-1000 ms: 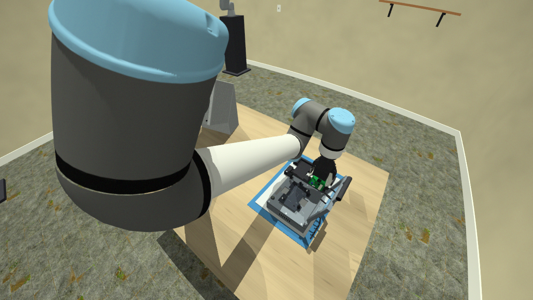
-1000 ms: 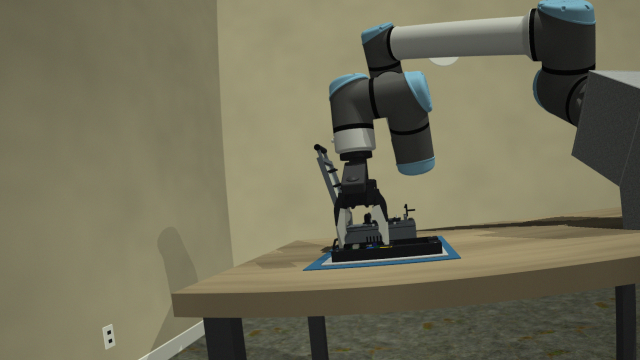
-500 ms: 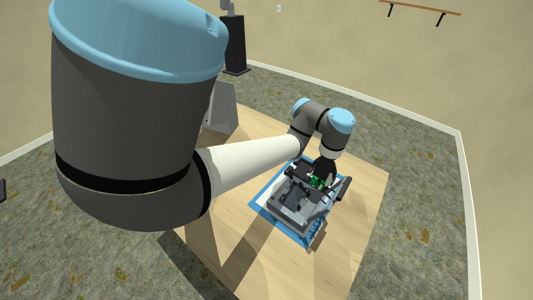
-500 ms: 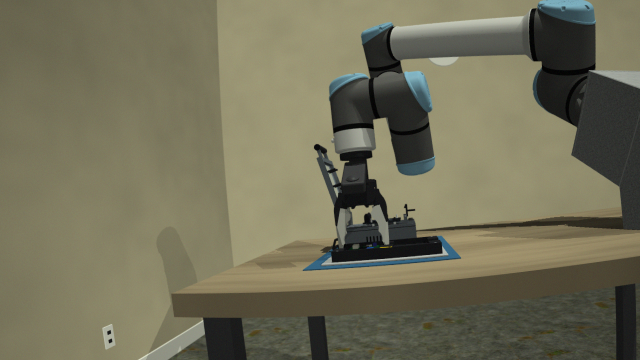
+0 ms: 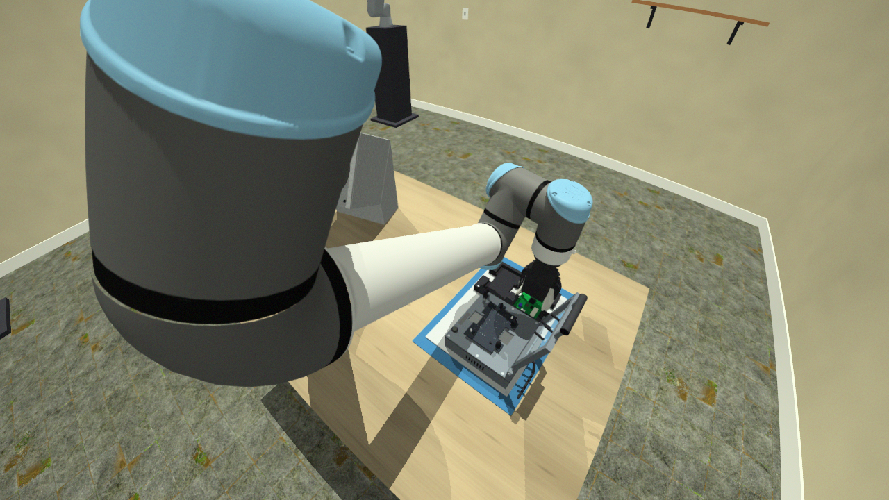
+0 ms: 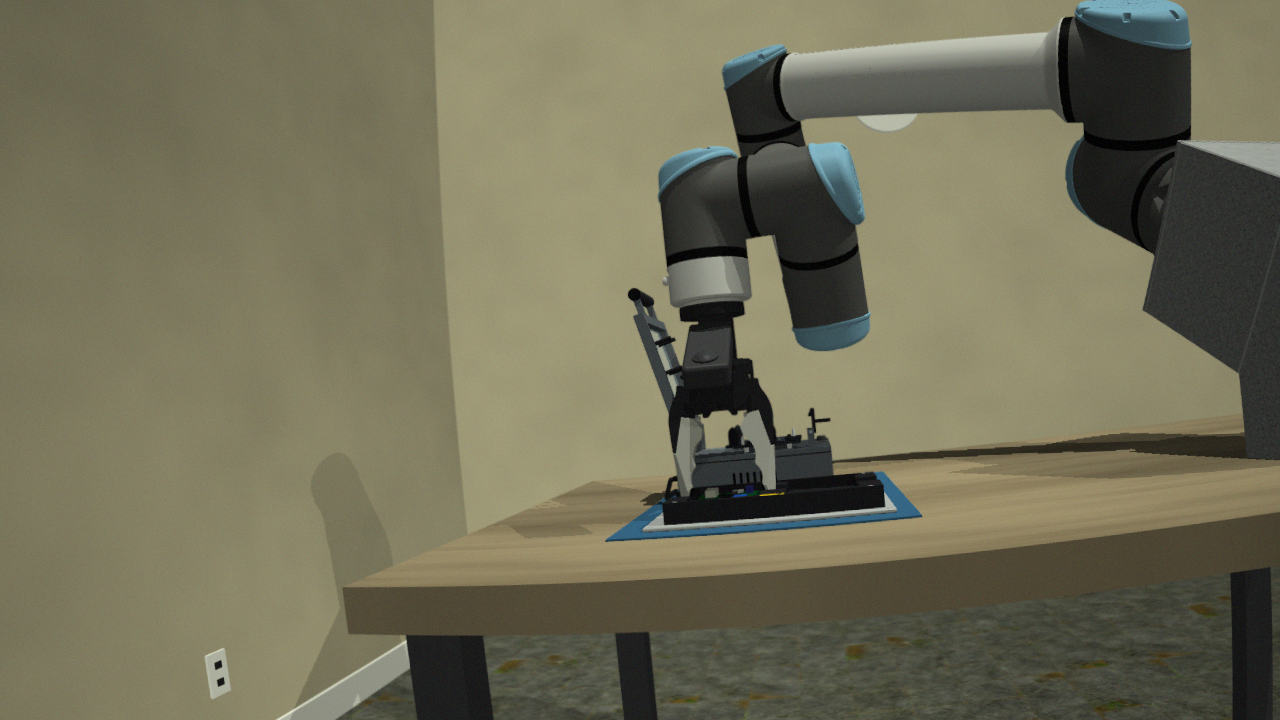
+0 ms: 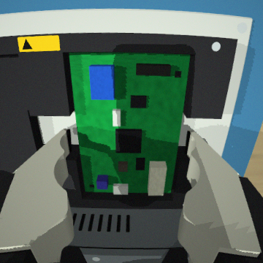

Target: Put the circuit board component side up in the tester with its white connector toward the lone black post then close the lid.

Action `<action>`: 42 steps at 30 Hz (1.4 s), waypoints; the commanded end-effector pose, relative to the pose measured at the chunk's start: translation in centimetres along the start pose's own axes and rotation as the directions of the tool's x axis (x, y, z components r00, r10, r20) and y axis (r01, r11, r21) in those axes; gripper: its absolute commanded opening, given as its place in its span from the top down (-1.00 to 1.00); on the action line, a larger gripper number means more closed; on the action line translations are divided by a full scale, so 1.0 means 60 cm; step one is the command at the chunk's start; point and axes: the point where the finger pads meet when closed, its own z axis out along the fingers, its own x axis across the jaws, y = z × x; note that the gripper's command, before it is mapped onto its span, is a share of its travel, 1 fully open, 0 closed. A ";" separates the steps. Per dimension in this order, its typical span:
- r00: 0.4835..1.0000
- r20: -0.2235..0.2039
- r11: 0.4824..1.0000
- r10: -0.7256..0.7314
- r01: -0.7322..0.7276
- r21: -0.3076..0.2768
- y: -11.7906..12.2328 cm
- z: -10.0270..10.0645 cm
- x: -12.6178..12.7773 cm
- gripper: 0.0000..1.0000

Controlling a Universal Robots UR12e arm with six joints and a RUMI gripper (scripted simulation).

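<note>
The green circuit board (image 7: 153, 109) (image 5: 528, 303) lies flat, component side up, in the black tray (image 7: 219, 91) (image 5: 497, 282) (image 6: 805, 501). Its white connector (image 7: 157, 178) is at the end nearest the wrist camera. My gripper (image 7: 128, 131) (image 5: 539, 298) (image 6: 725, 483) is lowered into the tray, pointing down. Its two pale fingers stand on either side of the board's long edges, a narrow dark gap showing at each side. It is open. The grey tester (image 5: 485, 335) (image 6: 796, 456) (image 7: 102, 223) sits next to the tray with its lid (image 5: 559, 323) (image 6: 653, 349) raised.
Tray and tester stand on a white plate (image 7: 146, 22) on a blue mat (image 5: 435, 329) (image 6: 895, 512) (image 7: 248, 139) on the wooden table (image 5: 435, 447). The raised lid stands close beside my wrist. The arm's grey base block (image 5: 367, 180) (image 6: 1226, 268) is at the table's far end.
</note>
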 end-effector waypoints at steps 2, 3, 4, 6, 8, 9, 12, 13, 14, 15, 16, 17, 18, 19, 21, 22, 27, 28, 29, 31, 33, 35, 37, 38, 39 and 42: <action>1.000 -0.001 1.000 0.000 0.000 0.000 0.000 -0.001 0.000 -0.09; 1.000 -0.001 1.000 0.000 0.000 0.000 0.000 -0.001 0.000 -0.09; 1.000 -0.001 1.000 0.000 0.000 0.000 0.000 -0.001 0.000 -0.09; 1.000 -0.001 1.000 0.000 0.000 0.000 0.000 -0.001 0.000 -0.09; 1.000 -0.001 1.000 0.000 0.000 0.000 0.000 -0.001 0.000 -0.09; 1.000 -0.001 1.000 0.000 0.000 0.000 0.000 -0.001 0.000 -0.09; 1.000 -0.001 1.000 0.000 0.000 0.000 0.000 -0.001 0.000 -0.03; 1.000 -0.001 1.000 0.000 0.000 0.000 0.000 -0.001 0.000 -0.03; 1.000 -0.001 1.000 0.000 0.000 0.000 0.000 -0.001 0.000 -0.03; 1.000 -0.001 1.000 0.000 0.000 0.000 0.000 -0.001 0.000 -0.03; 1.000 -0.001 1.000 0.000 0.000 0.000 0.000 -0.001 0.000 -0.03; 1.000 -0.001 1.000 0.000 0.000 0.000 0.000 -0.001 0.000 -0.03; 1.000 -0.001 1.000 0.000 0.000 0.000 0.000 -0.001 0.000 -0.03; 1.000 -0.001 1.000 0.000 0.000 0.000 0.000 -0.001 0.000 -0.03; 1.000 -0.001 1.000 0.000 0.000 0.000 0.000 -0.001 0.000 -0.03; 1.000 -0.001 1.000 0.000 0.000 0.000 0.000 -0.001 0.000 -0.03; 1.000 -0.001 1.000 0.000 0.000 0.000 0.000 -0.001 0.000 0.01; 1.000 -0.001 1.000 0.000 0.000 0.000 0.000 -0.001 0.000 0.01; 1.000 -0.001 1.000 0.000 0.000 0.000 0.000 -0.001 0.000 0.01; 1.000 -0.001 1.000 0.000 0.000 0.000 0.000 -0.001 0.000 0.01; 1.000 -0.001 1.000 0.000 0.000 0.000 0.000 -0.001 0.000 0.01; 1.000 -0.001 1.000 0.000 0.000 0.000 0.000 -0.001 0.000 0.01; 1.000 -0.001 1.000 0.000 0.000 0.000 0.000 -0.001 0.000 0.01; 1.000 -0.001 1.000 0.000 0.000 0.000 0.000 -0.001 0.000 0.01; 1.000 -0.001 1.000 0.000 0.000 0.000 0.000 -0.001 0.000 0.06; 1.000 -0.001 1.000 0.000 0.000 0.000 0.000 -0.001 0.000 0.06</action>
